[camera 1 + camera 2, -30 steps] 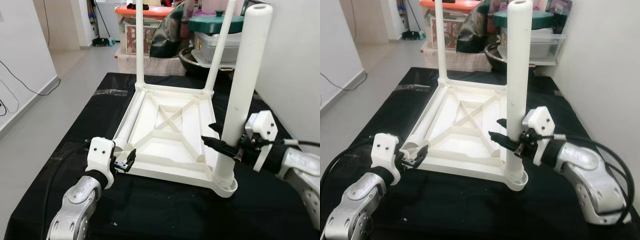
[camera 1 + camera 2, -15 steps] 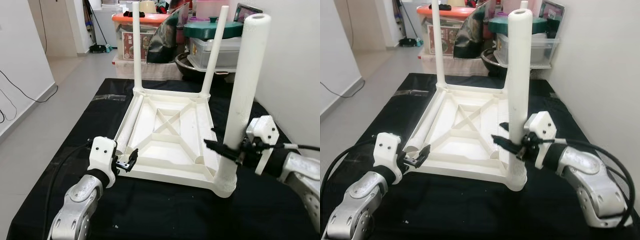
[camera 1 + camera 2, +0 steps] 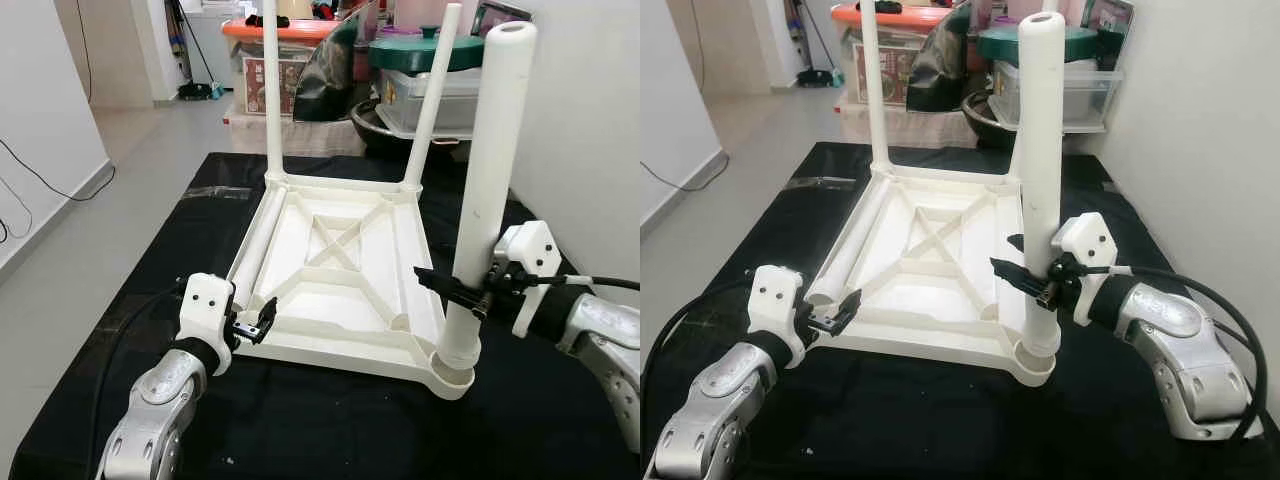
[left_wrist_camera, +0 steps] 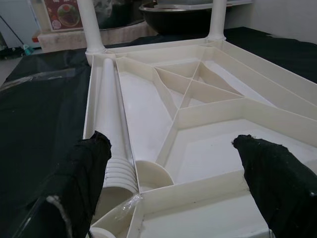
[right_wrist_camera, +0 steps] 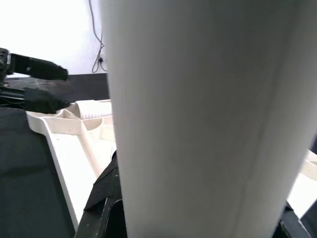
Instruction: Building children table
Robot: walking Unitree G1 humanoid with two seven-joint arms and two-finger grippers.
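- Upturned white plastic children's table top (image 3: 340, 270) lies centre frame on the black-covered desk (image 3: 150, 280); two legs stand upright at its far corners.
- Right gripper (image 3: 462, 293) pinches the tall white plastic leg (image 3: 488, 180) low down, leg held just above the near-right corner socket.
- Left gripper (image 3: 258, 322) spread, just before the near-left corner, where the loose white leg (image 4: 110, 114) lies along the left rail.
- Judgement: light, stiff, smooth hollow plastic; it may slip, so grasp the loose leg near its ribbed end.

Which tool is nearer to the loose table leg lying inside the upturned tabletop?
Left. The left tool sits open just off the threaded end of the loose leg; the right tool is across the tabletop, clamped on the upright leg.
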